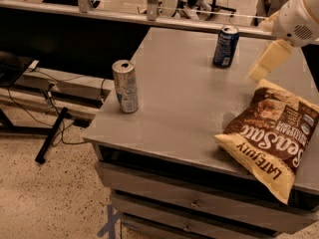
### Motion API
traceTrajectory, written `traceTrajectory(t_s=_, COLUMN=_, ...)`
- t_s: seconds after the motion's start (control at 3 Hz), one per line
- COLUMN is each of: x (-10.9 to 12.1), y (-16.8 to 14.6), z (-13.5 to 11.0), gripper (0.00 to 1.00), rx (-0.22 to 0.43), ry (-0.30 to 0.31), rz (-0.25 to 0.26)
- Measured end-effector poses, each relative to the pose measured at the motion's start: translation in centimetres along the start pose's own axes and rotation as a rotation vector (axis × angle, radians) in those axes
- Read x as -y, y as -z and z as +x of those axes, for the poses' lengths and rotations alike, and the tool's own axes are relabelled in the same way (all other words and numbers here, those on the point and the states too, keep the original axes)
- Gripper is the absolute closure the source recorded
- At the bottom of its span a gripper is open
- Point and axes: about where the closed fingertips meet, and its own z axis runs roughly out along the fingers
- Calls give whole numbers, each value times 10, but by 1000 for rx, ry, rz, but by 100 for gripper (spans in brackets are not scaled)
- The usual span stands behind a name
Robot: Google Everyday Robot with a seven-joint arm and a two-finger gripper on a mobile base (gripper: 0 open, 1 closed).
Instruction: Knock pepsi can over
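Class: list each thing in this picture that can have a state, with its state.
pepsi can: upright, untouched.
silver can: upright, near the left edge of the table.
chip bag: lying flat, front right.
gripper: above the table, right of the pepsi can, apart from it.
drawers: shut.
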Motion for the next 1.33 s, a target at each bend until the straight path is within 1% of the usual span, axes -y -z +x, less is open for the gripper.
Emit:
traceTrajectory(t_s=0.33, x=75, y=-53, z=-10, gripper=0, rx=109, ry=-127, rz=48)
traceTrajectory(t_s=0.67, x=112, y=-74, z=-15, gripper=0, rx=168, ry=-217, rz=81)
traceTrajectory(t_s=1.0, x=125, y=-91, z=-24, gripper=0, rx=240, ry=-312, rz=54)
traceTrajectory(t_s=1.33, x=128, y=-111, z=-30, gripper=0, rx=306, ry=-404, rz=5)
